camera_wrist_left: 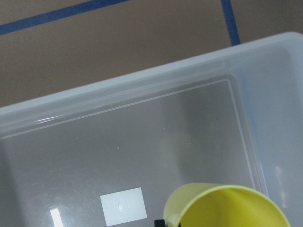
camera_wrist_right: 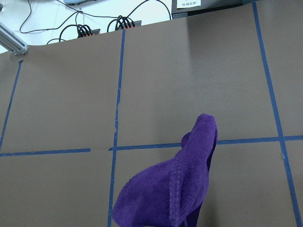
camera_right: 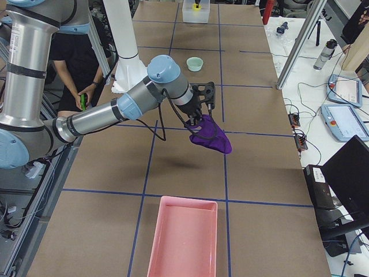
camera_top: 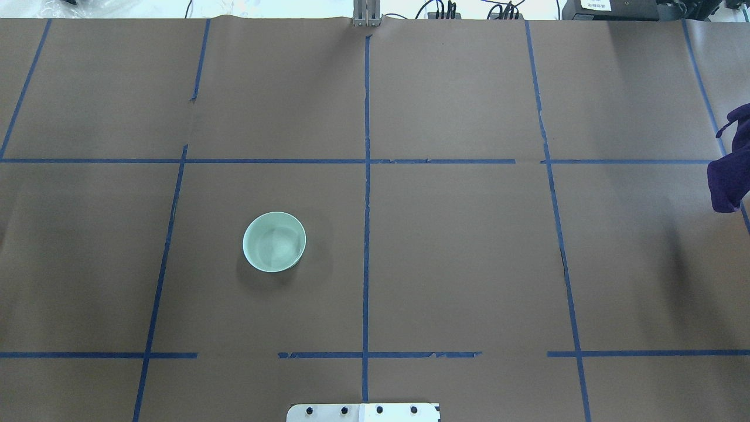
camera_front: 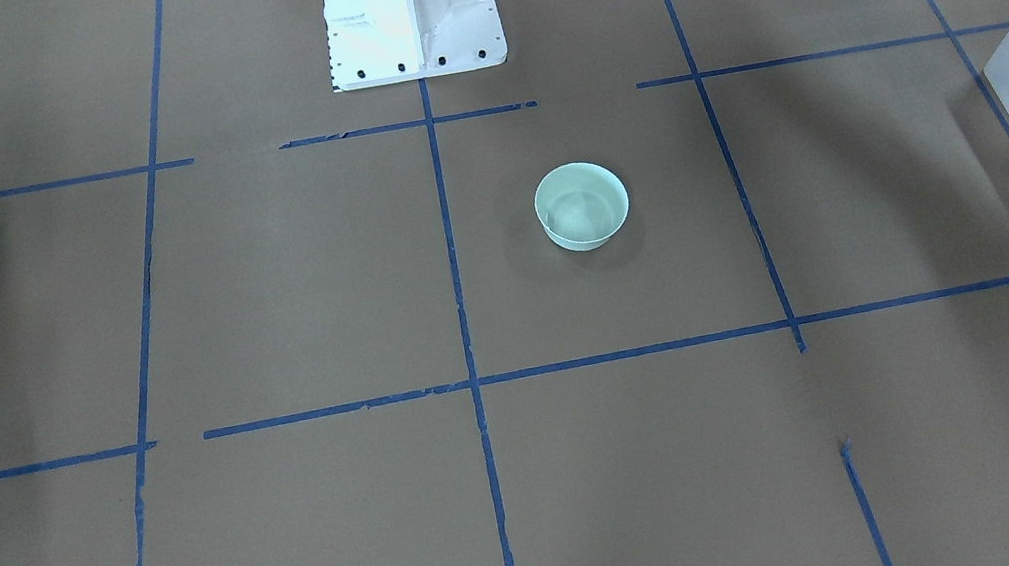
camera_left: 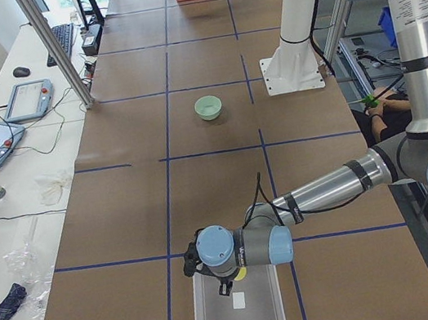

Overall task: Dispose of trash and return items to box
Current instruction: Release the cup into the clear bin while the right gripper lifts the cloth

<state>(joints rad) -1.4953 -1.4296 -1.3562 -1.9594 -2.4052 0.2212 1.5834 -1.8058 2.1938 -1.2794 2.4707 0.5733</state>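
1. Distance to the bowl [camera_top: 274, 241] is governing the coming move. The bowl is sitting upright on the desk [camera_top: 457, 246], left of centre in the overhead view, so it is lying on the left arm's half and well apart from both hands.
2. In the left side view the left hand [camera_left: 226, 284] is hanging at the lower middle of the frame, with the bowl far up the frame beyond it. That arm is looking like the nearer one for fetching it.
3. The cup [camera_wrist_left: 227, 208] is showing at the bottom right of the left wrist view, tilted, with its open mouth towards the camera, over the inside of the box [camera_wrist_left: 142, 85]. The left hand is still gripping it.
4. The right hand [camera_right: 199, 112] is hovering mid-frame in the right side view, with the cloth [camera_right: 210, 138] dangling beneath it clear of the desk. The fingers are closed on the cloth.
5. The tray [camera_right: 183, 236] is lying at the bottom of that frame, near the cloth but not under it. It is probably serving as the trash spot.
6. The bowl is looking like smooth, pale green, round plastic with a thin rim. The cup is glossy yellow and thin-walled. The box is frosted, rigid and round-cornered. The cloth is soft, fuzzy and limp.
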